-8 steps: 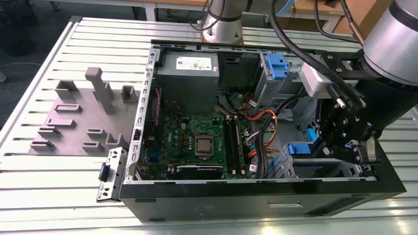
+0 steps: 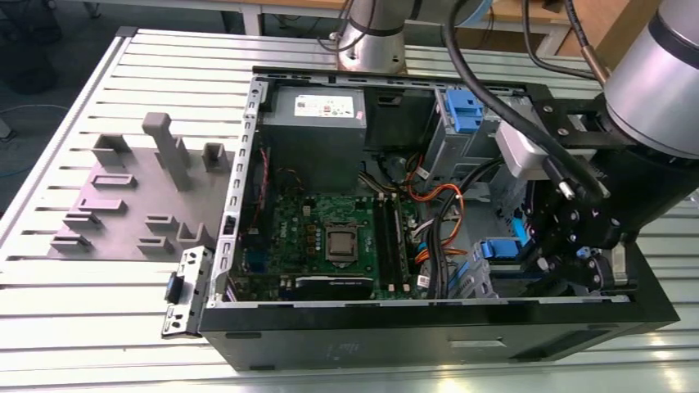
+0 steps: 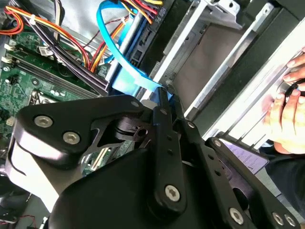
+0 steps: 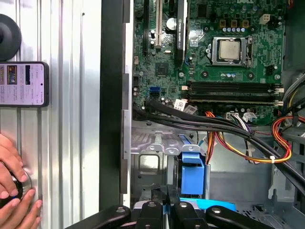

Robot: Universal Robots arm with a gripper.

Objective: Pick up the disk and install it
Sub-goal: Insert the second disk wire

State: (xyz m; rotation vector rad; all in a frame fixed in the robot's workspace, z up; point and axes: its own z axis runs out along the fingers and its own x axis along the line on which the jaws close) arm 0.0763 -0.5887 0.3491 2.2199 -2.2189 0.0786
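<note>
Exterior view: much of the lower corner of the open black computer case (image 2: 437,332) on the exterior view's right is hidden by the robot arm, which is lowered into the drive bay. Only a bright blue plastic bracket edge of the flat silver disk (image 2: 502,250) can be seen there, just beside the black pincer (image 2: 552,254); the silver body is covered. The case is laid on a slatted aluminium surface (image 2: 98,311), with a grey fixture plate (image 2: 131,196) of upright blocks to the exterior view's left. Inside the case a green motherboard (image 2: 327,237) and a grey power-supply box (image 2: 317,123) are seen.

Second wrist view: the pincer (image 3: 164,98) is seen from behind its black linkage, its fingers drawn closely together and pinched on a blue plastic edge, taken to be the bracket of the disk. Orange, red and black cables (image 3: 71,43) are crossed over the motherboard. A person's hand (image 3: 286,109) is cut off at the frame edge.

First wrist view: the fingertips are in view at the bottom centre of the frame, with a blue strip touching them. A hand (image 4: 14,195) and a dark smartphone (image 4: 24,83) are rested on the surface outside the case.
</note>
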